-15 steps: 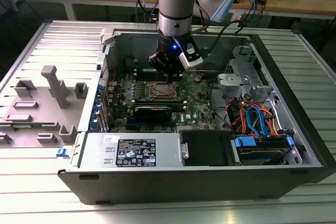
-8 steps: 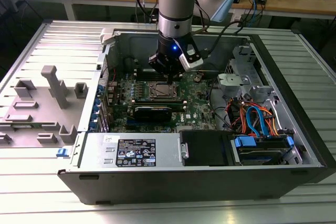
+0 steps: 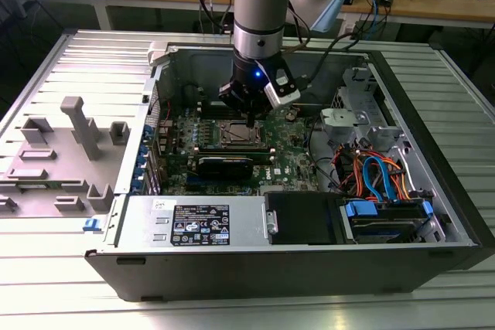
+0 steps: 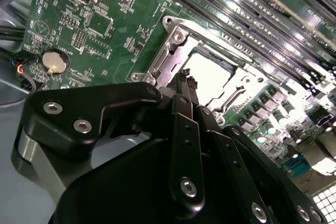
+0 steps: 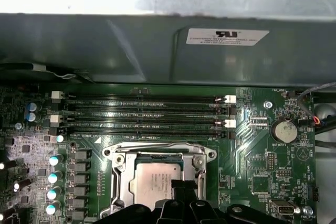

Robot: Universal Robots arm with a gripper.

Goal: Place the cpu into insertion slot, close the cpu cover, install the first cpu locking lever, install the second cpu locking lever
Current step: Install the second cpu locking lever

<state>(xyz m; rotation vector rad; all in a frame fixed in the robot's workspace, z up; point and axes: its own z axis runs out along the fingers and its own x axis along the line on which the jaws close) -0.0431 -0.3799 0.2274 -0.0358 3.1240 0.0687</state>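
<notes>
The cpu [image 5: 155,182] shows its silver-grey top [image 4: 210,72] and lies in the insertion slot [image 3: 236,138] on the green motherboard [image 5: 257,166]. The cpu cover [image 5: 160,153], a silvery frame with a square window, lies flat around the chip in both wrist views [image 4: 170,43]. My gripper [image 3: 250,120] hangs straight down over the socket inside the open computer case. Its black fingertips [image 4: 185,77] are pressed together with nothing between them, right at one edge of the chip and the cover window. I cannot make out the locking levers.
Long black memory slots [image 5: 147,114] run beside the socket, close under the case wall [image 5: 157,40]. A coin battery [image 5: 284,129] sits nearby. A black card [image 3: 224,164], the power supply [image 3: 201,226] and a drive bay with blue and orange cables [image 3: 379,179] crowd the case.
</notes>
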